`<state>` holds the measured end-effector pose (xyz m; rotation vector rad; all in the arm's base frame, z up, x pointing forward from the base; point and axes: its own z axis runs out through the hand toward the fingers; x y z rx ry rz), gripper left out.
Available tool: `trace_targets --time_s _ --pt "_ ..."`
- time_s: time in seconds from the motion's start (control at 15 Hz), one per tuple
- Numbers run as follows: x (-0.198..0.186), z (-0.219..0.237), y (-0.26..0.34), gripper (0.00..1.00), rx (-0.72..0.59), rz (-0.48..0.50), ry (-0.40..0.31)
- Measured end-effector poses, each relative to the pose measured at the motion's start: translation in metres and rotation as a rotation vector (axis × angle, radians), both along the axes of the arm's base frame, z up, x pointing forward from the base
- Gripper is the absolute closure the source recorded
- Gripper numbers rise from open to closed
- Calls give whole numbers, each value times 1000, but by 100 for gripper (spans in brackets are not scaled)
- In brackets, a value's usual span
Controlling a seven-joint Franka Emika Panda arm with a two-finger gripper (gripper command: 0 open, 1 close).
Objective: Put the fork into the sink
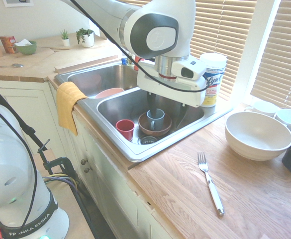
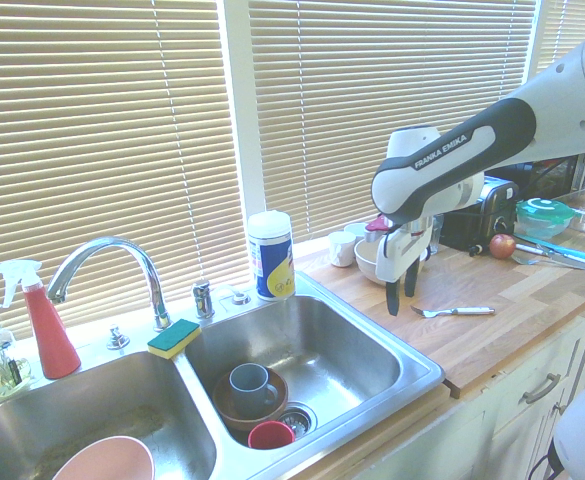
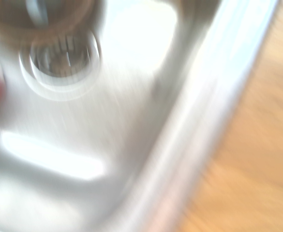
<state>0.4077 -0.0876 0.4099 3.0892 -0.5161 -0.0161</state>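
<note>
The fork, silver tines and white handle, lies flat on the wooden counter to the right of the sink; it also shows as the fork. My gripper hangs open and empty above the right rim of the sink, a short way from the fork's tines. In the first exterior view the gripper's fingers are mostly lost in shadow under the hand. The blurred wrist view shows the basin drain and the counter edge.
The right basin holds a red cup and a brown bowl with a blue mug. A big cream bowl and mugs stand beyond the fork. A wipes canister, sponge and faucet line the sink's back.
</note>
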Motion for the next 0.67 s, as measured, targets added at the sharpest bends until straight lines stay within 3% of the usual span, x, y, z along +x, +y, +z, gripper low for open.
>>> trace_targets --time_s 0.27,0.67 --pt "-34 -4 -83 0 -52 204 47" --pt "-28 -49 -139 0 -92 162 -15"
